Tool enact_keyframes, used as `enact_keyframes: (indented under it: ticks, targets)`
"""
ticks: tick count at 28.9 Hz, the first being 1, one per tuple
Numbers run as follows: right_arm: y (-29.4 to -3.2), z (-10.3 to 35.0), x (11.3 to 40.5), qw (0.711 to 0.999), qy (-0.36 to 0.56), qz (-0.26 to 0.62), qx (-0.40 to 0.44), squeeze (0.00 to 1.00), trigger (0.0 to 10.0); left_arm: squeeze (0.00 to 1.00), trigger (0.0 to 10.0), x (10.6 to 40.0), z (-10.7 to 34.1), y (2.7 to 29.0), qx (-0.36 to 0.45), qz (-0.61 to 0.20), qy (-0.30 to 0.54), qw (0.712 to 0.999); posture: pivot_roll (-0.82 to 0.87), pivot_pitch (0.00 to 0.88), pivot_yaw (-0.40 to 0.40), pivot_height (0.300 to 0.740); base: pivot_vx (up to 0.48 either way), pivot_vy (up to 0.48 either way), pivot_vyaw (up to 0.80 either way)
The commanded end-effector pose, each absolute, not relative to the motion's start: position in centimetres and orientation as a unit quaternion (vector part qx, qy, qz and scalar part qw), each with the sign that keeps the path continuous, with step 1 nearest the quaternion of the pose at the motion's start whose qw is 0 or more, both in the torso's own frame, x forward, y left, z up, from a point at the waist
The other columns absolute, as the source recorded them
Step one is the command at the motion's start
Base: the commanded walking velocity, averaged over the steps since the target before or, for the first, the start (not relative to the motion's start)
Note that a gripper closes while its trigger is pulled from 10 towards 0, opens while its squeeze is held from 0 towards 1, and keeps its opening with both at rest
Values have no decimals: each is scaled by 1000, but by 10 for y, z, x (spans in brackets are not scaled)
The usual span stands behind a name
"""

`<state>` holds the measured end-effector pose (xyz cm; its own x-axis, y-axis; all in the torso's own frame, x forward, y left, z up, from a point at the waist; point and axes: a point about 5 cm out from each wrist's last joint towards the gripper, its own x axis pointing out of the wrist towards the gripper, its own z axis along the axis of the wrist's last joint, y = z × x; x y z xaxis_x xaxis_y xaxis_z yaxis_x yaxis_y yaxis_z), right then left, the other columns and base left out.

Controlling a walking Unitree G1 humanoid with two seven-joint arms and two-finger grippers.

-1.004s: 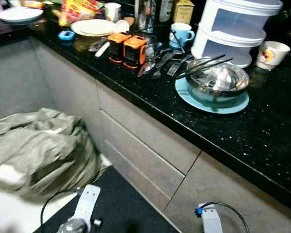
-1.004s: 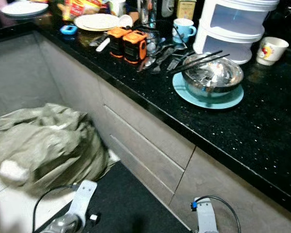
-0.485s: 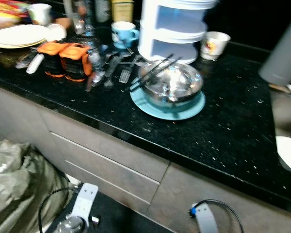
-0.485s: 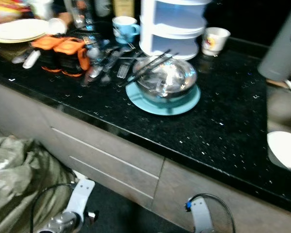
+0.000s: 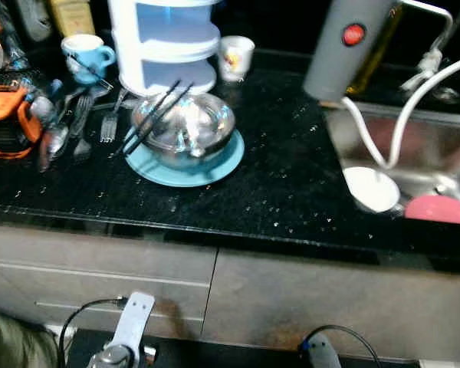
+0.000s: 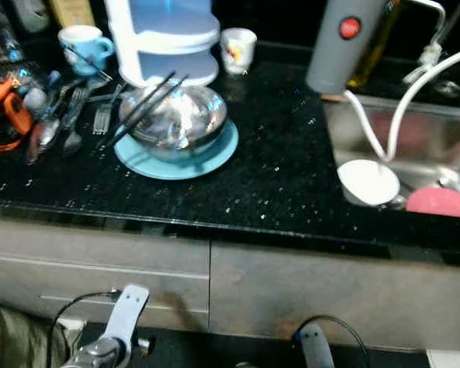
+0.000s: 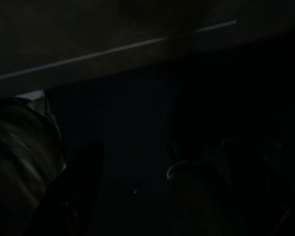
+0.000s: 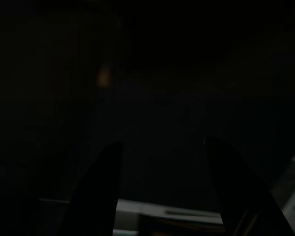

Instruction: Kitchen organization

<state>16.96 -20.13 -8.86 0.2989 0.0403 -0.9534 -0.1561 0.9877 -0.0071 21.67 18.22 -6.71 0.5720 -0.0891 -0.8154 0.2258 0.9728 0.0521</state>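
— Two arms are seen hanging low by the cabinet fronts, near edge. L tool [image 7: 152, 191]: fingers spread, nothing held, dim floor beneath. R tool [image 8: 162, 187]: fingers also parted, released, very dark.

— Where's the kitchenware?

— On the black table [image 5: 291, 192]. Steel bowl [image 5: 185, 129] is set on a blue plate [image 5: 215, 165], w/ black chopsticks [image 5: 155, 115] laid across the bowl's rim. Forks & spoons [image 5: 77, 123] are laid just left of it; an orange container [image 5: 8, 123] at far left. White tiered box [image 5: 165, 42] stands behind the bowl, blue mug [image 5: 88, 55] to its left, printed cup [image 5: 236, 55] to its right.

— And right side?

— Sink [image 5: 414, 153], w/ a white dish [image 5: 372, 188] & a pink item [image 5: 441, 208] inside.
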Motion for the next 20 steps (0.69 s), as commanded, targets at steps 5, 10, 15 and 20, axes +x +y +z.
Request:
enact_keyframes:
  ticks: [5, 10, 15, 20]
  targets:
    - [-205, -90, 164, 795, 601, 60, -50, 0, 10000, 0, 10000, 212, -70, 181, 70, -90, 465, 878, 49, 125, -3, 740, 0, 0, -756]
    - [-205, -90, 165, 799, 597, 61, -44, 0, 10000, 0, 10000, 212, -70, 181, 68, -93, 465, 878, 48, 126, -3, 740, 0, 0, -454]
    - [-205, -89, 166, 805, 589, 58, -40, 0, 10000, 0, 10000, 212, -70, 179, 68, -108, 467, 875, 49, 126, -4, 740, 0, -283, 0]
    - [-205, -89, 166, 806, 588, 58, -40, 0, 10000, 0, 10000, 211, -71, 179, 60, -103, 468, 876, 49, 126, -3, 740, 0, -472, 0]
